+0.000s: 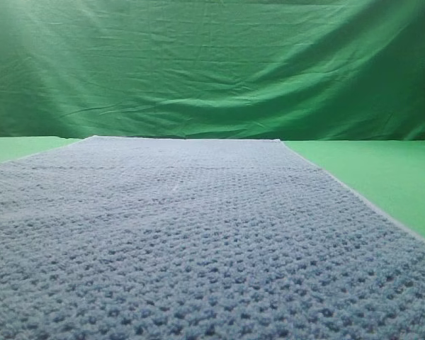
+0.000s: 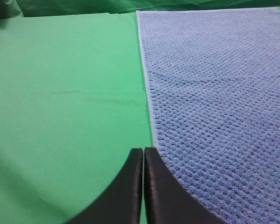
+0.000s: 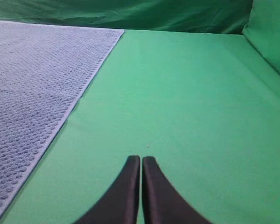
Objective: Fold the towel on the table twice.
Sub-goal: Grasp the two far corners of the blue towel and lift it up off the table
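The blue-grey waffle-knit towel [image 1: 184,241] lies spread flat on the bright green table [image 1: 382,177], filling most of the high view. In the left wrist view my left gripper [image 2: 143,151] is shut and empty, its black fingers pressed together just beside the towel's [image 2: 219,98] pale left edge. From the right wrist camera, my right gripper [image 3: 141,159] is shut with nothing in it, over bare table [image 3: 186,102] well to the right of the towel's [image 3: 32,84] right edge. Neither gripper shows in the high view.
A wrinkled green fabric backdrop [image 1: 212,64] hangs behind the table's far edge. Green fabric also rises at the right side [image 3: 270,32]. Bare table [image 2: 60,93] stretches left of the towel.
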You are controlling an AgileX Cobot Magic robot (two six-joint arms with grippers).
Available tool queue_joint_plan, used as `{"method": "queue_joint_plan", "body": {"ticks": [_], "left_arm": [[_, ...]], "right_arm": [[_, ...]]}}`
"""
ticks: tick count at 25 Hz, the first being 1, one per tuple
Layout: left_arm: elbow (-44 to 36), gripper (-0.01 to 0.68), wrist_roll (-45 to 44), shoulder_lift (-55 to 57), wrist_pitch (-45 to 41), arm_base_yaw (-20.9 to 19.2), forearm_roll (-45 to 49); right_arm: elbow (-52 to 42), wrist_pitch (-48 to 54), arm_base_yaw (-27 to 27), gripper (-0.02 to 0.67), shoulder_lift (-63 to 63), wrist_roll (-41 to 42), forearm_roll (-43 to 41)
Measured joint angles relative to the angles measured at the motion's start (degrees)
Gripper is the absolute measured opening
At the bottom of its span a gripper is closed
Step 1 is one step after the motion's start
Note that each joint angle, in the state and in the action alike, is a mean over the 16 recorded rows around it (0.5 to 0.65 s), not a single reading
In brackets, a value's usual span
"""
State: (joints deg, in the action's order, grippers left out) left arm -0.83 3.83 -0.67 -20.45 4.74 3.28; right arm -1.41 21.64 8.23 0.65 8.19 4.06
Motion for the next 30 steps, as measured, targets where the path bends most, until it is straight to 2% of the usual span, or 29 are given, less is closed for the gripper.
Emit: {"method": "queue_joint_plan", "body": {"ticks": [21, 30], "left_arm": [[-0.01, 0.000, 0.01, 0.00, 0.62, 0.00, -0.71], [-0.03, 0.000, 0.09, 0.00, 8.41, 0.00, -7.55]], "right_arm": [[0.00, -0.03, 0.00, 0.000, 0.00, 0.00, 0.00], [-0.08, -3.81, 0.00, 0.000, 0.00, 0.00, 0.00]]}}
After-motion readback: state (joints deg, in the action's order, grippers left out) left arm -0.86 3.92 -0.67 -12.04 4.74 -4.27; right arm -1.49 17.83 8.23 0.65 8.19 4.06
